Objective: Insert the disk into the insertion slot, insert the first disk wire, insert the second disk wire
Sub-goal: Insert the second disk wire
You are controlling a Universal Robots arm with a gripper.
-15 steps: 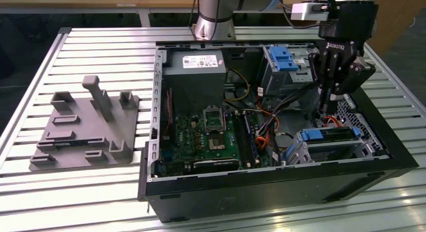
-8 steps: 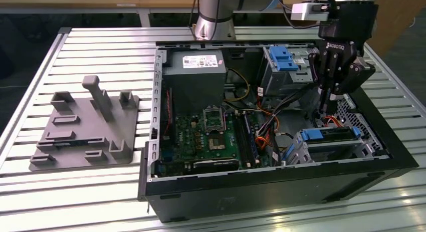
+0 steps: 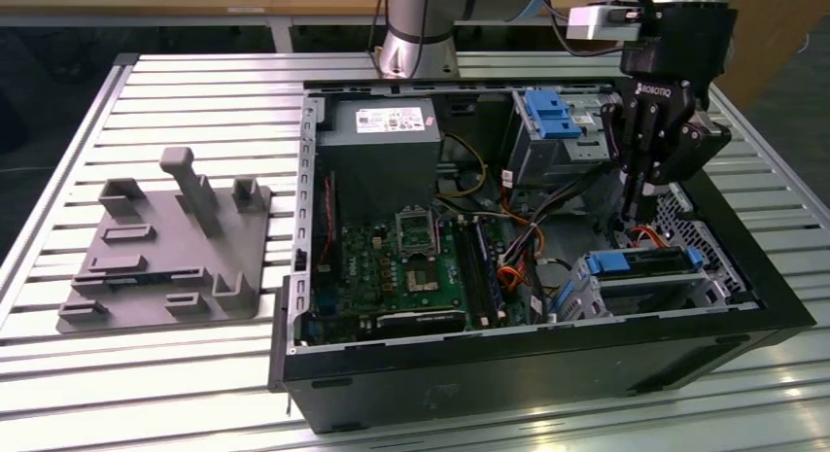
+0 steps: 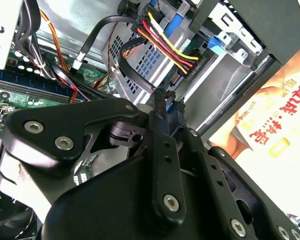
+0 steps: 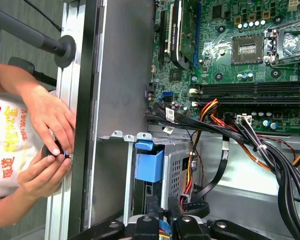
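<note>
My hand (image 3: 632, 213) is pinched on the black disk wire (image 5: 221, 167), low beside the disk (image 3: 651, 267) seated in the insertion slot (image 3: 710, 287), I judge to line up its plug.

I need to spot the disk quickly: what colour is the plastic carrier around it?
Bright blue; the carrier shows best in the exterior view.

One computer case (image 3: 519, 365); one motherboard (image 3: 389, 267); one grey fixture plate (image 3: 155, 267); two hands (image 5: 52, 117) (image 5: 40, 172).

Bright, even light glares off the ribbed metal table (image 3: 130, 374), while the computer case's (image 3: 519, 360) interior sits in shadow.
</note>
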